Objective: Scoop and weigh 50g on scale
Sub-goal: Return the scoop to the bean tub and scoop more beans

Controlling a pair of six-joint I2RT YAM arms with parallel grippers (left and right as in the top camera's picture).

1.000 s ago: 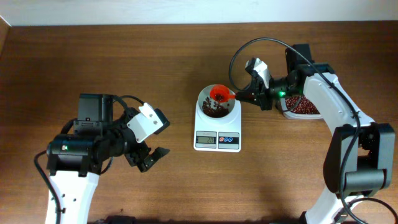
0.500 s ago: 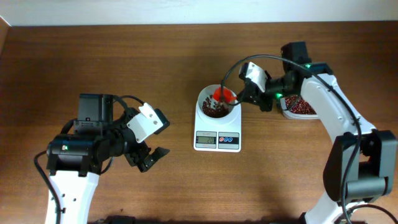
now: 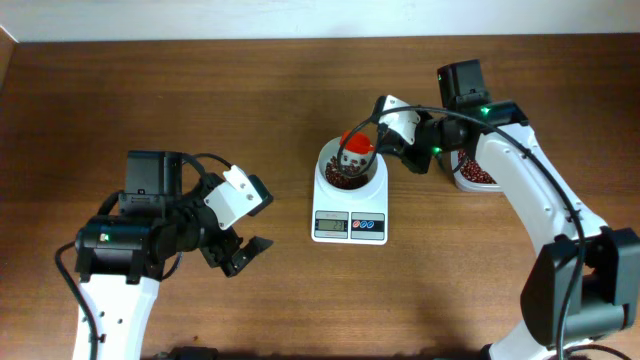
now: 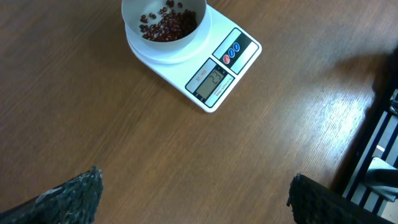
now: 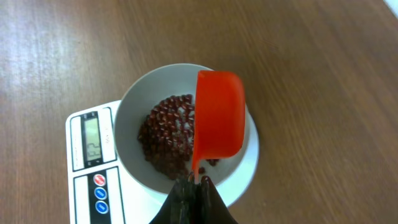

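Observation:
The white scale [image 3: 350, 210] stands mid-table with its round white bowl [image 3: 326, 160] on top. Dark reddish-brown beans [image 5: 168, 137] lie heaped in the bowl, also showing in the left wrist view as beans [image 4: 166, 26]. My right gripper [image 5: 198, 183] is shut on the handle of an orange-red scoop [image 5: 219, 115], which is turned on its side over the bowl's right half. In the overhead view the scoop [image 3: 356, 142] hangs over the bowl. My left gripper [image 4: 196, 190] stands open over bare wood, well to the left of the scale [image 4: 214, 74].
A clear tub [image 3: 478, 172] holding more beans sits to the right of the scale, partly hidden under my right arm. The table's far edge meets a white wall at the top of the overhead view.
My right gripper has rolled the scoop from level to on its side over the bowl. The left arm has not moved.

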